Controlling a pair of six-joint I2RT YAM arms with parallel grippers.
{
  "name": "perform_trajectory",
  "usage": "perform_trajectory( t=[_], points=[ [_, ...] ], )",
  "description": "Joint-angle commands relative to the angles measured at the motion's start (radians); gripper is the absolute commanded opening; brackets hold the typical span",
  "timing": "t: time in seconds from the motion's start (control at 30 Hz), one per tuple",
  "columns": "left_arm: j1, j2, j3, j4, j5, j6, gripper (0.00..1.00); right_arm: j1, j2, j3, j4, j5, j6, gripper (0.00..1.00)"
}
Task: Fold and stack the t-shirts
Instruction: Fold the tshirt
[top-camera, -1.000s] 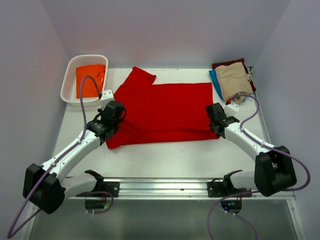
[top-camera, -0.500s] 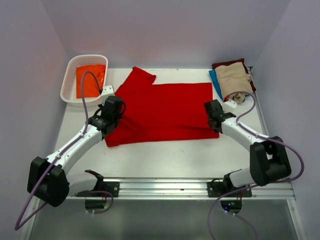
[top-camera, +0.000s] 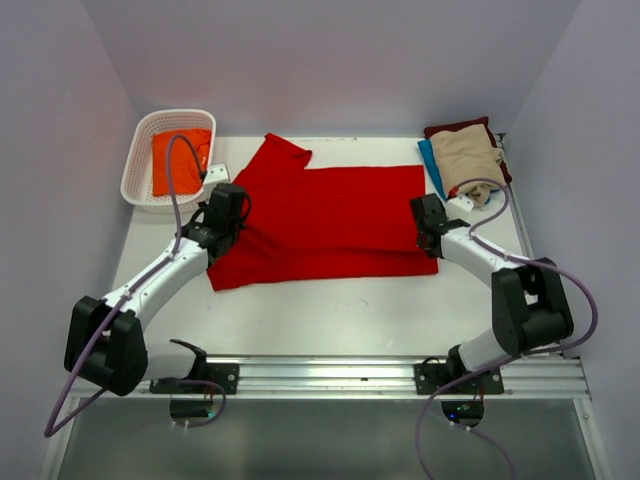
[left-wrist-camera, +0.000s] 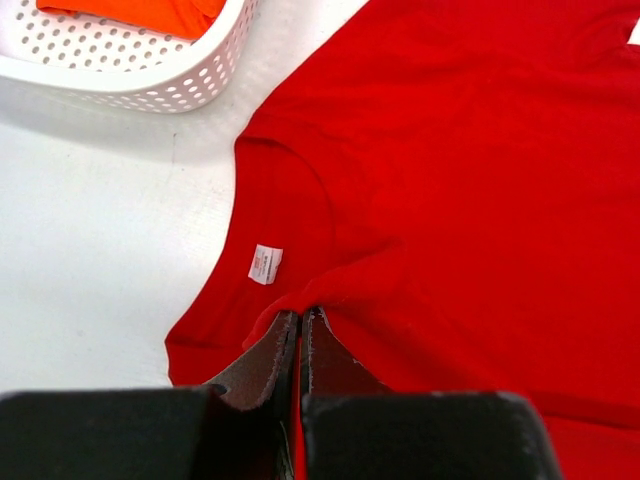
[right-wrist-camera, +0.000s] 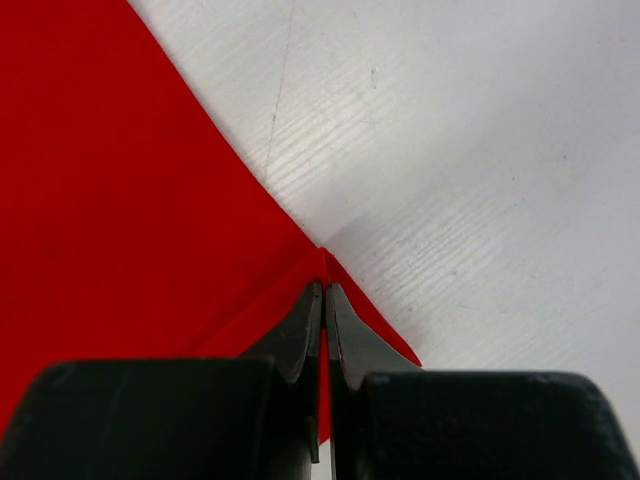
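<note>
The white table (top-camera: 330, 310) takes up most of the top view, and the large red t-shirt (top-camera: 330, 220) lies spread across its middle, one sleeve reaching toward 11 o'clock and its long lower edge running along the 6 o'clock side. The left arm (top-camera: 150, 290) comes up from 7 o'clock to the shirt's 9 o'clock edge, and the right arm (top-camera: 500, 270) bends in from 4 o'clock to the shirt's 3 o'clock edge. At 10 o'clock the white slotted basket (top-camera: 128, 178) stands just beside the shirt's left end, with the orange t-shirt (top-camera: 178, 160) lying inside it. At 2 o'clock a stack sits near the table's corner, apart from the red cloth: the beige t-shirt (top-camera: 467, 160) on top, the maroon t-shirt (top-camera: 455, 128) showing at its far edge and the blue t-shirt (top-camera: 430, 165) along its left side. In the left wrist view the left gripper (left-wrist-camera: 300, 315) has its jaws pressed together on a raised pinch of red cloth just below the collar. In the right wrist view the right gripper (right-wrist-camera: 323, 285) is likewise clamped tight on a small peak of the shirt's edge, with bare table from 12 to 3 o'clock of it. The small white tag (left-wrist-camera: 265, 264) lies inside the collar, at 11 o'clock of the left fingertips.
</note>
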Motion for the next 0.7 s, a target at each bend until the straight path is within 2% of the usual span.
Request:
perform_trajectory(
  t=[0.0,0.57,0.6,0.63,0.67],
  points=[
    [0.013,0.029,0.06,0.068,0.008,0.023,0.0,-0.012,0.042,0.052,0.054,0.002,-0.027,0.0],
    [0.045,0.193,0.103,0.117,0.043,0.012,0.0,-0.024,0.112,0.072,0.114,-0.009,-0.066,0.0],
    [0.047,0.212,0.114,0.117,0.045,0.01,0.0,-0.024,0.106,0.072,0.114,-0.01,-0.068,0.05],
    [0.048,0.219,0.119,0.116,0.046,0.009,0.19,-0.026,0.1,0.072,0.115,-0.013,-0.071,0.13],
    [0.054,0.232,0.123,0.119,0.049,0.007,0.28,-0.024,0.096,0.072,0.121,-0.018,-0.082,0.24]
  ],
)
